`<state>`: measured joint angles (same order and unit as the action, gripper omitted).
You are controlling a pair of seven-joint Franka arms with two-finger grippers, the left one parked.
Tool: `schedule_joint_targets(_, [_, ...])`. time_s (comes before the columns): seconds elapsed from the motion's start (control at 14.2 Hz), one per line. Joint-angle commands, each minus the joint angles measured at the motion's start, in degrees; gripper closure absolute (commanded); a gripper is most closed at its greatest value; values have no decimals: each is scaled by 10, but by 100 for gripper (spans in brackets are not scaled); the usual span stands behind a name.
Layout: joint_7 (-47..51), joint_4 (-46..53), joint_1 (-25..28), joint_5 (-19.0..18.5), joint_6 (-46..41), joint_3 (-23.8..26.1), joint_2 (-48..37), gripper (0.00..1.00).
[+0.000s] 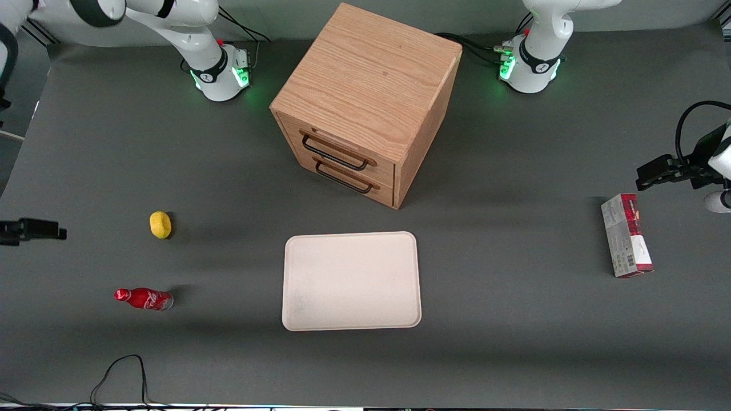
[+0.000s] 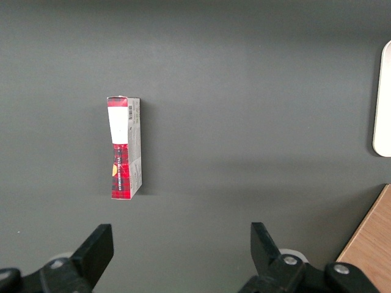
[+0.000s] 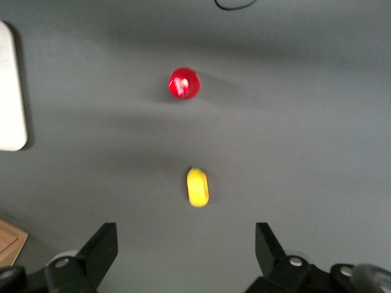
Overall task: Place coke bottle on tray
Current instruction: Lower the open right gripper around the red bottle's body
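Red coke bottle (image 1: 143, 298) stands on the mat near the lemon (image 1: 160, 224), well apart from tray (image 1: 352, 281); looks light, rigid, slick, so grip mid-body; gripper (image 3: 186, 253) wide open, high above.

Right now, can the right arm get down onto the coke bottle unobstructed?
Probably yes. The coke bottle stands upright on bare table, apart from the lemon and the tray. The gripper hangs open above the table with the lemon between it and the bottle; nothing blocks a descent from above.
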<state>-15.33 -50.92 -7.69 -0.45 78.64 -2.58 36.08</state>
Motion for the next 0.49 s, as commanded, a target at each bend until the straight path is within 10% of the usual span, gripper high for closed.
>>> schedule_joint_targets(0.0, [-8, 62, -1, -3, -13, 13, 32, 0])
schedule_joint_targets(0.42, [-7, 61, 3, -2, 29, 13, 55, 0])
